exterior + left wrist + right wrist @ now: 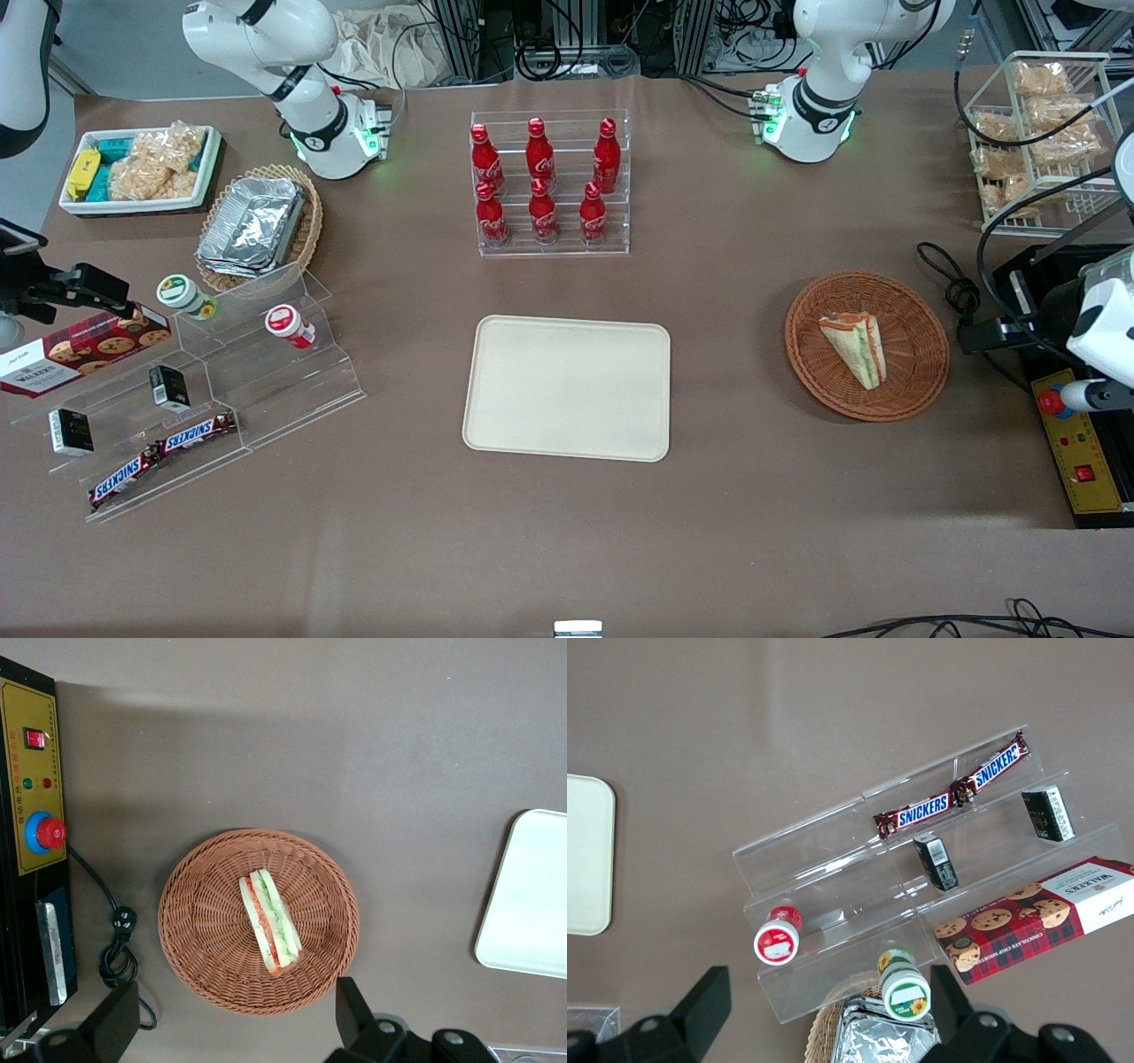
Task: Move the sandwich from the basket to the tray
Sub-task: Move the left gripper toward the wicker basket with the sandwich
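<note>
Nearest the front camera, mid-frame, the tray [567,388] lies bare on the brown table [567,549]. Beside it, toward the working arm's end, sits the basket [921,372], and the sandwich [856,349] is lying right in it, filling edge up, touching nothing but wicker. The gripper [235,1017] hangs high above the basket's rim, fingers [354,1010] spread wide, nothing held. Farther up the frame stand red bottles [542,182] in a clear rack

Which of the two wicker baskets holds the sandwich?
The round reddish-brown basket holds the sandwich; the gripper hangs open above it. The tan one holds foil containers.
</note>
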Robot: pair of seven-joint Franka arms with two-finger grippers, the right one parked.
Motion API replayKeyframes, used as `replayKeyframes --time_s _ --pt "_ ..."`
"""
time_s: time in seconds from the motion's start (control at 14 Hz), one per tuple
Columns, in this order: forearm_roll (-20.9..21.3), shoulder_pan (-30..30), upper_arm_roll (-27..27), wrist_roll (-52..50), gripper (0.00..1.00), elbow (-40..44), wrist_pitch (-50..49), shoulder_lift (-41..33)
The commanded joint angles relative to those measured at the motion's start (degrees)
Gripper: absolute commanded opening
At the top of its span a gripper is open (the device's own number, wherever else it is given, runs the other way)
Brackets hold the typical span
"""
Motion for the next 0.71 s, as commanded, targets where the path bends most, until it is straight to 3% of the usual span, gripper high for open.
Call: replayKeyframes --time_s 0.0,0.64 --pt "0.92 -0.83 0.45 0.02 0.99 -0.57 0.35 -0.55" --pt "0.22 -1.44 -0.08 -0.15 0.99 -0.75 -0.09 -0.11"
